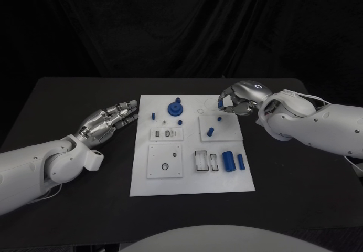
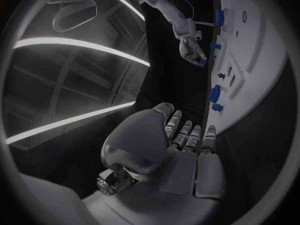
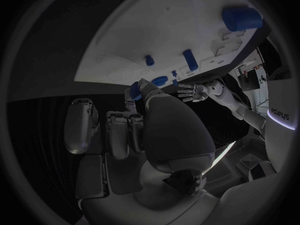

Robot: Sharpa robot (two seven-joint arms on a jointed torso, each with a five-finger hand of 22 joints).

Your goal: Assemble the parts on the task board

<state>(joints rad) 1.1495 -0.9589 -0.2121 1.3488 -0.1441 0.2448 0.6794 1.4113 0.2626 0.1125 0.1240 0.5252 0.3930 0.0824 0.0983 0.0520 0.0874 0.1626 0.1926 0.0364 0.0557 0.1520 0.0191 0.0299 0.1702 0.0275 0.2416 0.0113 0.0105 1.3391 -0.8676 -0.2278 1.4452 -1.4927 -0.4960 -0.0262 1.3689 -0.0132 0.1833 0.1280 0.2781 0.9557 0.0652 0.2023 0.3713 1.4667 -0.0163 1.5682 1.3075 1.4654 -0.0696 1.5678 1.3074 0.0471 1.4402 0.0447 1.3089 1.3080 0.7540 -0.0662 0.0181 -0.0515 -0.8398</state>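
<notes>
1. Head view: the right robot hand (image 1: 236,102) curls over the task board (image 1: 192,178)'s far right corner, apparently pinching a blue part (image 1: 221,104); a loose pinch could drop it.
2. Left wrist view: the left robot hand (image 2: 181,145) hovers, fingers spread, empty, over the desk (image 2: 187,75) beside the board, unable to steady it.
3. Right wrist view: curled fingers (image 3: 134,95) partly hide the part, so misalignment may go unnoticed.

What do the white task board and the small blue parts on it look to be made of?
The flat white rectangular task board looks like matte plastic: even white, no glare, crisp recessed cut-outs. It could also be painted. The small blue cylindrical parts look like moulded or printed plastic: uniform saturated blue with a soft sheen. The right hand pinches a small blue piece of the same look.
</notes>
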